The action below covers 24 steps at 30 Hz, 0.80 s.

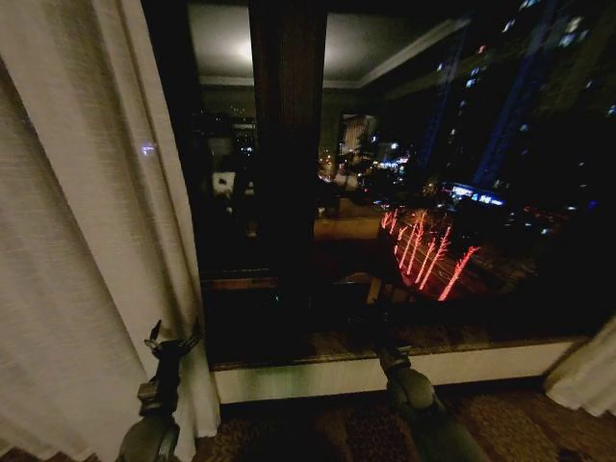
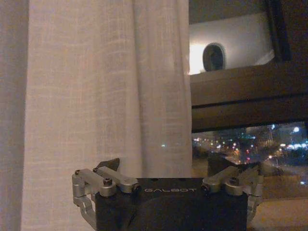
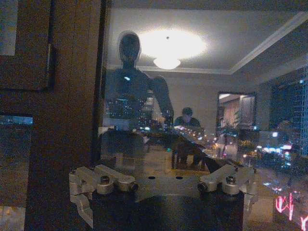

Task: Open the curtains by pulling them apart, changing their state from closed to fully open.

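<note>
My left gripper (image 1: 173, 343), jaws spread and empty, stands at the left sheer curtain's (image 1: 87, 241) edge at the frame's lower left, my right gripper (image 3: 163, 185) likewise open toward the window glass (image 1: 462, 173); the pane looks almost bared, so I judge the next move is gathering this panel further left.

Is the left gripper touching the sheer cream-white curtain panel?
Cannot tell. In the head view the left gripper overlaps the sheer cream-white curtain panel; no view plainly shows contact or a gap.

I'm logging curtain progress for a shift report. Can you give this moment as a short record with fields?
left panel: sheer cream-white pleated curtain gathered at the window's left side
right panel: bit of cream fabric at the lower right edge
window: dark glass bare between them
left gripper: open, beside the left panel's edge
right gripper: open, facing the glass
</note>
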{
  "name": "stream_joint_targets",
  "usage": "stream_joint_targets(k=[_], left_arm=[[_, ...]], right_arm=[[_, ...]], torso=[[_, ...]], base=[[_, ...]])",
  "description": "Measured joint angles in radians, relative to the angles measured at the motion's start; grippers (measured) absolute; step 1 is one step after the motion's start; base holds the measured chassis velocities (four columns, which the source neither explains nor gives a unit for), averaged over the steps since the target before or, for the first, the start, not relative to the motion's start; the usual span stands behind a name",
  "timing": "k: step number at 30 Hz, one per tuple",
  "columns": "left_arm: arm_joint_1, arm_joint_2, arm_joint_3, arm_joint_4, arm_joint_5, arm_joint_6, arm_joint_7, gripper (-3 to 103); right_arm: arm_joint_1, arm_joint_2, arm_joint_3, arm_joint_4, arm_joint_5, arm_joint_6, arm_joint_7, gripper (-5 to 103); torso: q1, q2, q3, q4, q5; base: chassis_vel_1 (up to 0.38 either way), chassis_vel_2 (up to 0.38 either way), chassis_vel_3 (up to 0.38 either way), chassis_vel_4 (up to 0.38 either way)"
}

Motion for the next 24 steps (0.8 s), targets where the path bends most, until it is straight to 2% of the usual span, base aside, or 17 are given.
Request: stream_joint_targets(k=[6, 15, 21, 24], left_arm=[[-0.059, 0.023, 0.013, 0.056, -0.023, -0.001, 0.018, 100], [-0.164, 0.074, 0.046, 0.158, -0.108, 0.004, 0.052, 100], [-0.212, 0.07, 0.054, 0.183, -0.208, 0.047, 0.09, 102], [-0.228, 0.063, 0.055, 0.195, -0.219, 0.048, 0.11, 93]], right_arm=[[0.0, 0.0, 0.0, 0.0, 0.0, 0.0, 0.0, 100], [0.0, 0.0, 0.0, 0.0, 0.0, 0.0, 0.0, 100], [0.0, 0.0, 0.0, 0.0, 0.0, 0.0, 0.0, 100], [0.0, 0.0, 0.0, 0.0, 0.0, 0.0, 0.0, 100]], torso=[[0.0, 0.0, 0.0, 0.0, 0.0001], [0.0, 0.0, 0.0, 0.0, 0.0], [0.0, 0.0, 0.0, 0.0, 0.0], [0.0, 0.0, 0.0, 0.0, 0.0001]], base=[[0.0, 0.0, 0.0, 0.0], [0.0, 0.0, 0.0, 0.0], [0.0, 0.0, 0.0, 0.0], [0.0, 0.0, 0.0, 0.0]])
